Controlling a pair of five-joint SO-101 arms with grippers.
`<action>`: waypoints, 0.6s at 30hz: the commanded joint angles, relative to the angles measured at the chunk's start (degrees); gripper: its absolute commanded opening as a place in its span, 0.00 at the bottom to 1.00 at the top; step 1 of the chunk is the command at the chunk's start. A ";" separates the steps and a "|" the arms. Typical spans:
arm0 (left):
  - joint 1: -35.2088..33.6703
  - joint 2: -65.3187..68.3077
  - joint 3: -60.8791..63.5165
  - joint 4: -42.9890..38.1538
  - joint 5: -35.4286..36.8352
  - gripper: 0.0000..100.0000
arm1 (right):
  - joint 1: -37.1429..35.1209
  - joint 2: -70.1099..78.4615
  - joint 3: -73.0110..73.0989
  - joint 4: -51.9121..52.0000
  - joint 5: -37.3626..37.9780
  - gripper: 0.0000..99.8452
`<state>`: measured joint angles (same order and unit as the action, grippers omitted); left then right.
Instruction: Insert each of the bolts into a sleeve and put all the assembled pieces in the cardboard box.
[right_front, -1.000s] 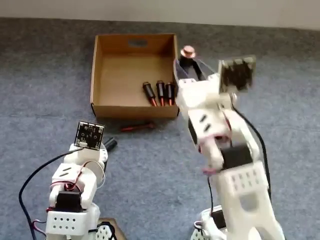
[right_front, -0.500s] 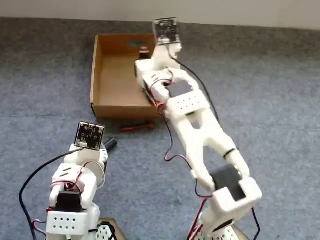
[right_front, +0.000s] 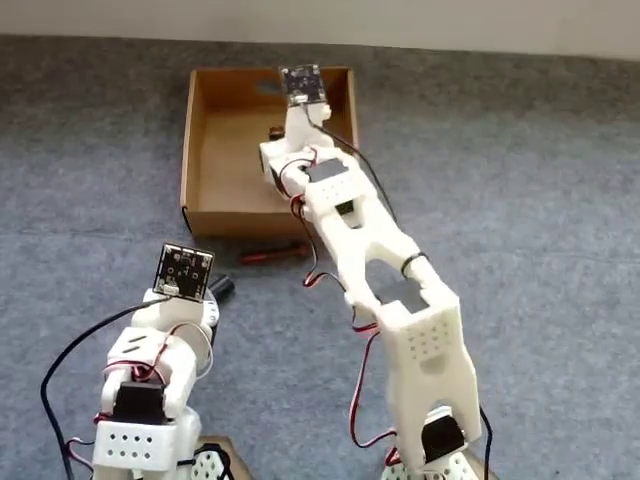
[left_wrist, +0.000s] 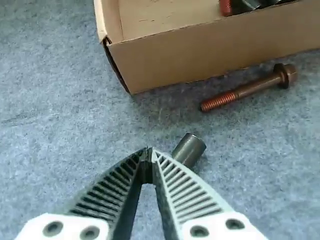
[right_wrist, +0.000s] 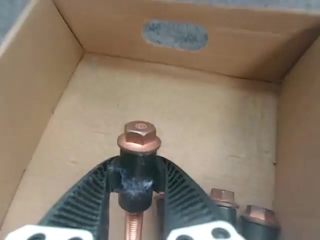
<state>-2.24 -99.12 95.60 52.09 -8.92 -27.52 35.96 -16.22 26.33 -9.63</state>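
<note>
I'm at the drop-off for one assembly. My right pincer (right_wrist: 136, 166) hangs inside the cardboard box (right_front: 240, 222), over the middle of its floor. It is clamped on the dark sleeve of an assembled piece (right_wrist: 139, 138), whose bolt head sticks out beyond the pincer's tip. As I judge it, the next move only calls for a release low enough that the piece doesn't bounce, then a lift clear of the walls. The box sits toward the far edge of the bench (right_front: 560, 200) and already holds at least two finished pieces (right_wrist: 223, 198) against one side wall. One pair remains outside. A loose bolt (left_wrist: 247, 90) lies just beside the box's near wall. A loose sleeve (left_wrist: 189, 149) lies nearer my arms, right by the tip of my left pincer (left_wrist: 149, 151), whose jaws are pressed together on nothing.
</note>
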 joint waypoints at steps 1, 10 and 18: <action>1.27 -0.48 -0.40 0.18 0.00 0.01 | -1.27 0.57 -4.97 0.04 -0.35 0.01; 1.27 -0.48 -0.40 -0.09 0.00 0.01 | -1.45 3.56 -4.79 1.36 -0.18 0.01; 1.27 -0.48 -0.40 0.09 0.00 0.01 | 1.36 3.65 -5.14 5.76 -0.09 0.01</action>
<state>-1.98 -99.12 95.60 52.09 -8.92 -28.40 40.44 -18.59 31.69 -9.63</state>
